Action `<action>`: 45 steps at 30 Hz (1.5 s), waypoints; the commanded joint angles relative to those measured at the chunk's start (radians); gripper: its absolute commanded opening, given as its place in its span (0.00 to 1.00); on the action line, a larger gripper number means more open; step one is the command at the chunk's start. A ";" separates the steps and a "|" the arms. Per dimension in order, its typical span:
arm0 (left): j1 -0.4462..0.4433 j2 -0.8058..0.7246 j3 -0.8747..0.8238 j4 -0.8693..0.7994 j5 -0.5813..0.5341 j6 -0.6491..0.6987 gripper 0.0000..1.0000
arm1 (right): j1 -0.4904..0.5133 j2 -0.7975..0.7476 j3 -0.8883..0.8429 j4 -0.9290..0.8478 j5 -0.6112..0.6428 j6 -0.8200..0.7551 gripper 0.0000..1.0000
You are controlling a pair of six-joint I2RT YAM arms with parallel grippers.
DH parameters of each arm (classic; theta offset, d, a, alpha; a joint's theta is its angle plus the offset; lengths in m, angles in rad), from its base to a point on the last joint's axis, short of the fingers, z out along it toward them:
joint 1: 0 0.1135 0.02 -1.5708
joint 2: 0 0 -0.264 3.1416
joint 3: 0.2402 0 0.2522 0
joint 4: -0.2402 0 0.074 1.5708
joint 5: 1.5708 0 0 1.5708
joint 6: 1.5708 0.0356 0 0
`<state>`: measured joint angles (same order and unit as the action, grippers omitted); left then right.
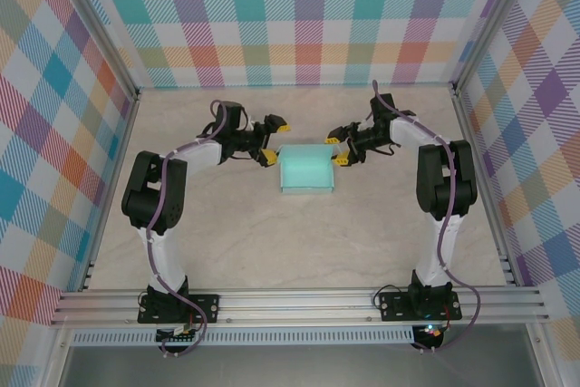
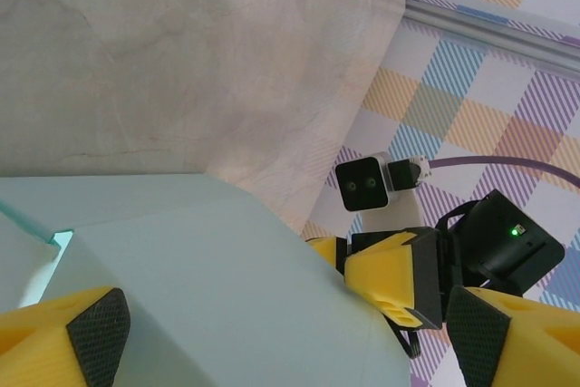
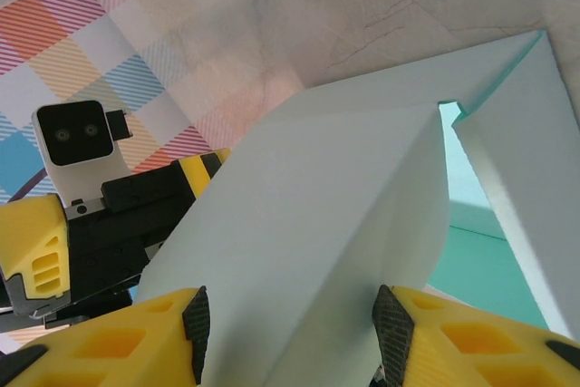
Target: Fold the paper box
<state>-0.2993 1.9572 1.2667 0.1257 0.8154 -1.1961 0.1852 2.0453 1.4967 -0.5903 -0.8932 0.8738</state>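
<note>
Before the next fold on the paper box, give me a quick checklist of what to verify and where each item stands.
1. paper box resting on the table, within reach of both sides: ok.
2. left gripper open at the box's left edge: ok.
3. flap lying between the right gripper fingers: ok.
4. Right grip firm on that flap: cannot tell.
5. Box fully closed: not ok, a gap shows between panels.
</note>
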 commanded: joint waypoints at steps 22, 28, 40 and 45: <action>0.021 0.009 0.121 -0.303 0.094 0.225 1.00 | 0.014 -0.025 0.046 -0.063 0.016 -0.042 0.55; 0.023 -0.001 0.123 -0.335 0.114 0.253 1.00 | 0.014 -0.027 0.047 -0.079 0.020 -0.053 0.55; 0.072 -0.059 0.111 -0.442 0.106 0.314 1.00 | 0.016 -0.036 0.028 -0.074 0.018 -0.052 0.54; 0.073 -0.089 0.091 -0.445 0.104 0.302 1.00 | 0.016 -0.040 0.016 -0.066 0.014 -0.048 0.54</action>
<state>-0.2321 1.9362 1.3586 -0.2943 0.9001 -0.9001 0.1917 2.0453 1.5242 -0.6456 -0.8639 0.8436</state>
